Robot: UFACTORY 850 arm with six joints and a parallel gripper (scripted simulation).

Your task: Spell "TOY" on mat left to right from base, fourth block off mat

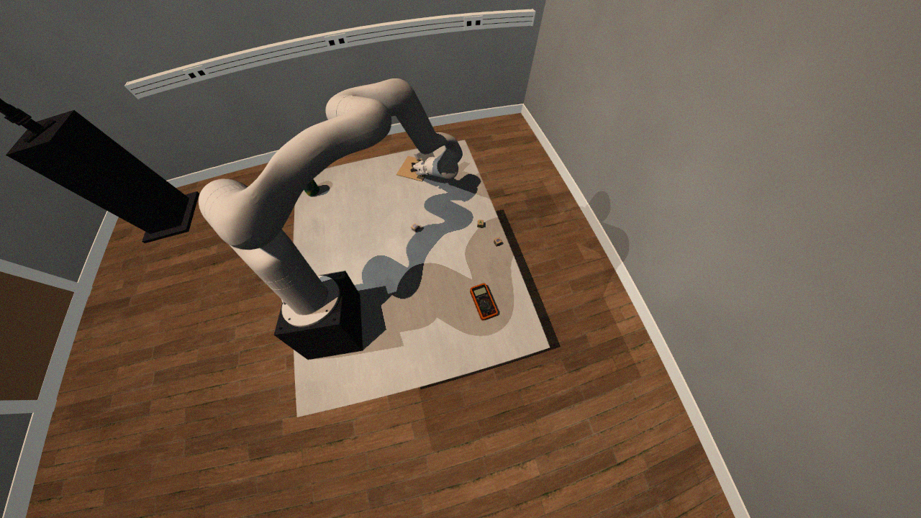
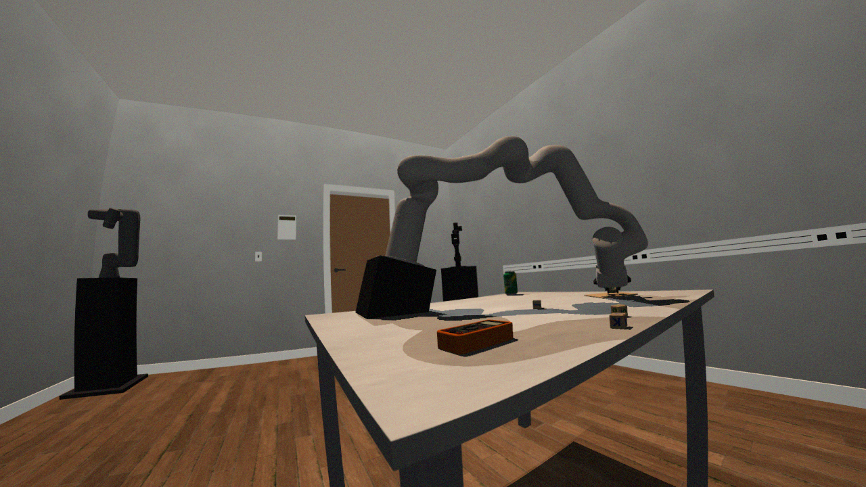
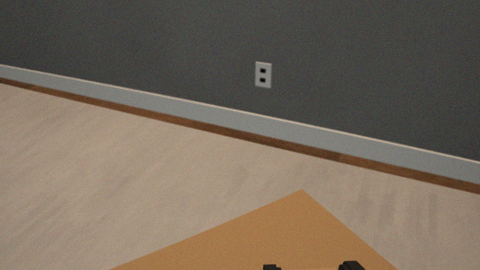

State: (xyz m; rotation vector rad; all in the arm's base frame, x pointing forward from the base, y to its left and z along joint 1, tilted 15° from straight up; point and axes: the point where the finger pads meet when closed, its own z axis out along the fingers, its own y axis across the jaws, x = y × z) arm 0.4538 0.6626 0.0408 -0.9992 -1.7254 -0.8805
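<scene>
The tan mat (image 1: 410, 167) lies at the far end of the table; it also shows in the exterior view (image 2: 608, 295) and in the wrist view (image 3: 262, 240). My gripper (image 1: 423, 168) is low over the mat, nearly touching it (image 2: 612, 289). It is shut on a letter block that the fingers hide, so I cannot read its letter. In the wrist view only the two fingertips show at the bottom edge. Three other blocks lie off the mat: one mid-table (image 1: 416, 227), and two near the right edge (image 1: 480, 223) (image 1: 497, 241). The nearer one shows a blue X on its side (image 2: 618, 321).
An orange multimeter (image 1: 483, 301) lies on the table nearer the base. A green can (image 1: 313, 188) stands at the far left edge. The black base pedestal (image 1: 321, 315) sits at the table's near left. The table's right edge is close to the two blocks.
</scene>
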